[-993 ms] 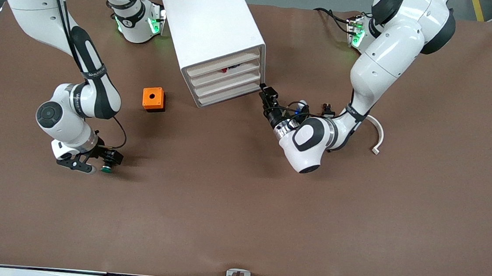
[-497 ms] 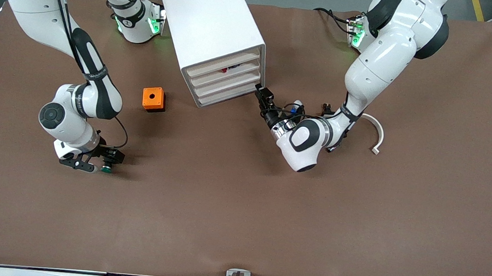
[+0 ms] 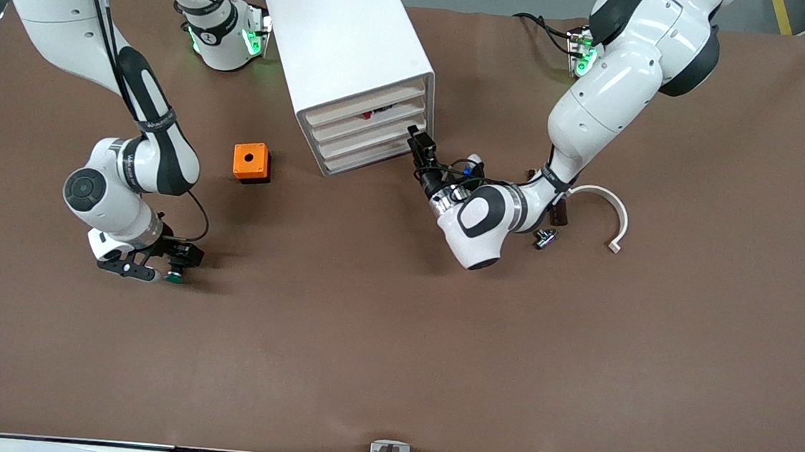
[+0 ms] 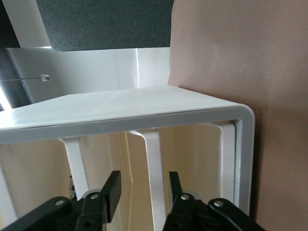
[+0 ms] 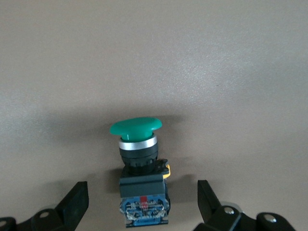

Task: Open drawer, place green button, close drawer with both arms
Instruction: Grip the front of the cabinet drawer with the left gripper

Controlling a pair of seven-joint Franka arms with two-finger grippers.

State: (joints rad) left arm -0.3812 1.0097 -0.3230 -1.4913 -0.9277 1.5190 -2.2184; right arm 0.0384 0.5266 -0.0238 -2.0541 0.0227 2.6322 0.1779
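Green-capped black-and-blue button [image 5: 138,168], white cabinet [image 3: 347,56], orange cube [image 3: 251,162], brown table [image 3: 393,340], white arms with black bands

Your left gripper [image 3: 418,139] sits mid-frame, jaws partly apart; your right gripper [image 3: 155,269], lower left, hangs low, jaws spread wide.

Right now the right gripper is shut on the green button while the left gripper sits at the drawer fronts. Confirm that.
One thing is wrong: the right gripper is open, not shut on the button. The right wrist view shows its fingers standing apart on either side of the button, clear of it. The left gripper is indeed at the drawer fronts of the cabinet.
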